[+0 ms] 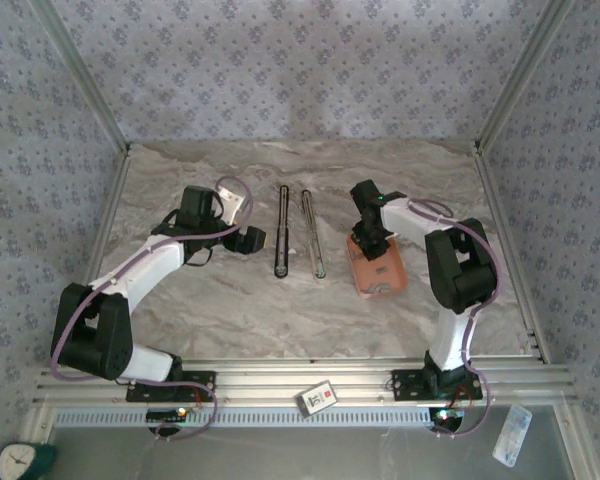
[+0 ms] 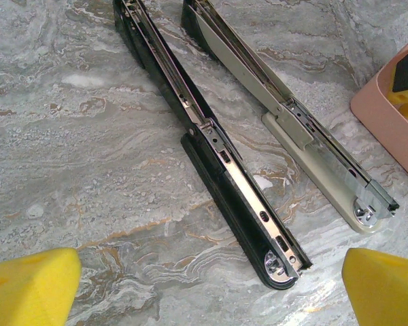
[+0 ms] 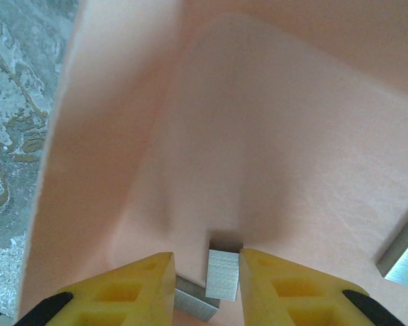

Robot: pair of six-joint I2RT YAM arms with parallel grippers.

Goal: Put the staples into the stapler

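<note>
Marble-pattern table point(image 1: 230, 310), patterned walls round it.
Left arm point(image 1: 130, 275) reaches in over the left-centre of the table. Right arm point(image 1: 455, 265) bends back over the pink tray point(image 1: 378, 275), which sits right of centre.
Two staplers lie mid-table between the arms. Both are swung open full length, side by side, roughly parallel and not touching. The black stapler point(image 1: 282, 230) is on the left, the beige stapler point(image 1: 313, 235) on the right, nearer the tray.
In the left wrist view the black stapler point(image 2: 217, 163) has its metal rail facing up, and so does the beige stapler point(image 2: 292, 129). A tray corner point(image 2: 387, 115) shows at the right edge.
Left gripper point(image 1: 255, 240) hovers just left of the black stapler. Jaws are spread wide with nothing between them. In its own camera the yellow fingers point(image 2: 34, 285) sit at the bottom corners, with the near end of the black stapler below the gap point(image 2: 209, 288).
Right gripper point(image 1: 370, 235) is nose-down inside the tray. In the right wrist view its jaws point(image 3: 207, 288) are narrowed to a small gap around a short staple strip point(image 3: 223, 274) on the tray floor point(image 3: 258, 136). The strip touches the pad on the picture's right and a sliver of space shows at the other pad, so it is not clamped.
Second strip point(image 3: 194, 304) lies flat, partly under the left-hand pad. Third strip point(image 3: 402, 258) is at the right edge of that view, well apart.
</note>
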